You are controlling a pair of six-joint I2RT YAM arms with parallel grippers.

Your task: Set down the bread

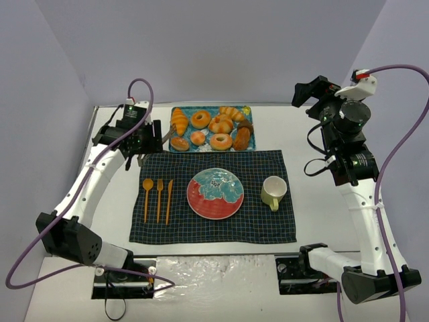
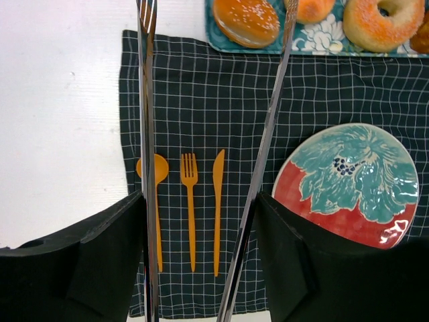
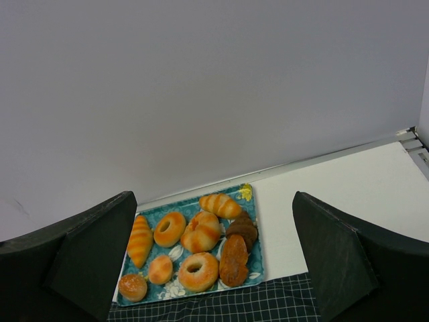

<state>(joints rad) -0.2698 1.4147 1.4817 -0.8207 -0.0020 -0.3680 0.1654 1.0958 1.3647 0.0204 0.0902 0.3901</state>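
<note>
The bread [image 1: 198,138] is a small round orange-tan bun on the teal tray [image 1: 209,111], between a sugared bun [image 1: 179,143] and a ring doughnut [image 1: 220,141]. It also shows in the right wrist view [image 3: 160,269] and at the top edge of the left wrist view [image 2: 312,8]. My left gripper [image 1: 149,139] is shut on metal tongs [image 2: 265,134]. The tong arms reach toward the tray's near left corner, either side of the sugared bun [image 2: 246,20]. My right gripper [image 1: 315,90] is open and empty, raised at the back right.
A red and teal plate [image 1: 214,193] sits on the dark checked mat [image 1: 268,231], with a pale cup [image 1: 273,192] to its right and an orange spoon, fork and knife [image 1: 159,200] to its left. The tray also holds a croissant [image 1: 179,121] and several other pastries.
</note>
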